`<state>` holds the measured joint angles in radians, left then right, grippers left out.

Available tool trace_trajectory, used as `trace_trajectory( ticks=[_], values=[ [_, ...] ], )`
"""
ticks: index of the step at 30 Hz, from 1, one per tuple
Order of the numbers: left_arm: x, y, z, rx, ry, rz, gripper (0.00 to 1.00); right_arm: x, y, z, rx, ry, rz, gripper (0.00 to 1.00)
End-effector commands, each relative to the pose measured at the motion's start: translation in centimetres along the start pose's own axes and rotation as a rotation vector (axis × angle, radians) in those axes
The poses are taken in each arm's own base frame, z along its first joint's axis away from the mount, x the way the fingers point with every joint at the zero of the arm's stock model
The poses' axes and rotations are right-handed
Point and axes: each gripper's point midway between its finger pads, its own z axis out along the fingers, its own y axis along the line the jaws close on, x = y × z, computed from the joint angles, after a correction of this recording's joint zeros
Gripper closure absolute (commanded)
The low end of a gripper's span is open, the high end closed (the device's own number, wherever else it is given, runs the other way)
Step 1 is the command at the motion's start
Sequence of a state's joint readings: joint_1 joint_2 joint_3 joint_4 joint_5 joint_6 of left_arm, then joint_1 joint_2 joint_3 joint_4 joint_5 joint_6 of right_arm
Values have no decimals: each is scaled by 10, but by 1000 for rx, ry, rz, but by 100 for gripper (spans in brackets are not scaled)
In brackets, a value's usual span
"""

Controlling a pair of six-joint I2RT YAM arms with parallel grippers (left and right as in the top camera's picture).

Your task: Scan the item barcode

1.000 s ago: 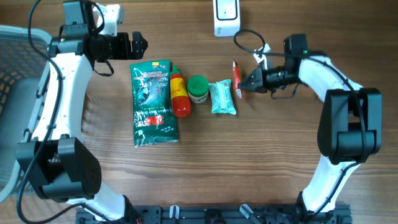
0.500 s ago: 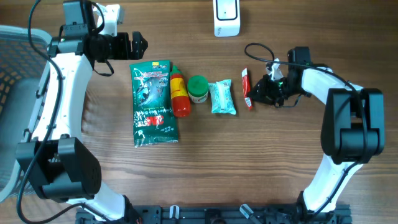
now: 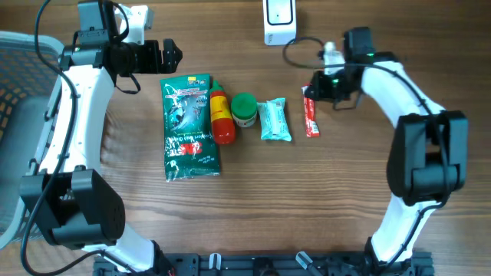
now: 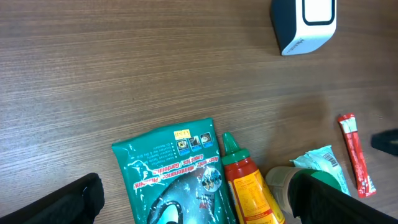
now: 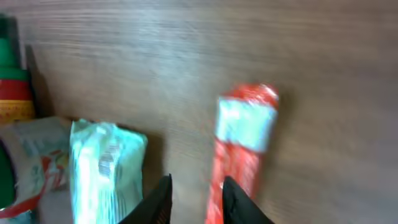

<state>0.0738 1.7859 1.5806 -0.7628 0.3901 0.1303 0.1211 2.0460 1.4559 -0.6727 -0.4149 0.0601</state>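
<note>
Now right gripper [image 5: 196,200], slightly apart, hangs over red stick [image 3: 311,117], bare table [image 3: 345,176] beside it.

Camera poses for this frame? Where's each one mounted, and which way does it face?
Overhead: fixed above the table, looking straight down; both arms, left claw and right claw show.
Left wrist: on the left arm, looking down at scanner, bag and bottle; its spread fingers fill the bottom corners.
Right wrist: on the right arm, low over the stick and pack; its fingertips show at the bottom.
Shared: all three see stick and pack.
</note>
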Motion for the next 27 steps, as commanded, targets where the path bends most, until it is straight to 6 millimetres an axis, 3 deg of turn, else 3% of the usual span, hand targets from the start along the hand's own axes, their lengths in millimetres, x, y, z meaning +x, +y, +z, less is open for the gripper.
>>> trace_trajectory(
  ticks=[1, 5, 12, 16, 21, 25, 27],
  values=[
    [-7, -2, -7, -2, -23, 27, 0, -14, 23, 11, 80, -52, -155, 75],
    [-7, -2, -7, -2, -23, 27, 0, -6, 9, 31, 140, -13, -141, 75],
    [-7, -2, -7, -2, -23, 27, 0, -10, -32, 22, 345, -20, -149, 75],
    [-7, -2, -7, -2, -23, 27, 0, -6, -46, 17, 423, -1, -140, 75],
    [-7, -2, -7, -2, -23, 27, 0, -16, -33, 22, 359, -41, -172, 75],
    [-7, -2, -7, -2, -23, 27, 0, -29, 13, 28, 220, -73, -292, 76],
    [-7, -2, -7, -2, -23, 27, 0, -22, 22, 36, 211, -53, -302, 78]
  ],
)
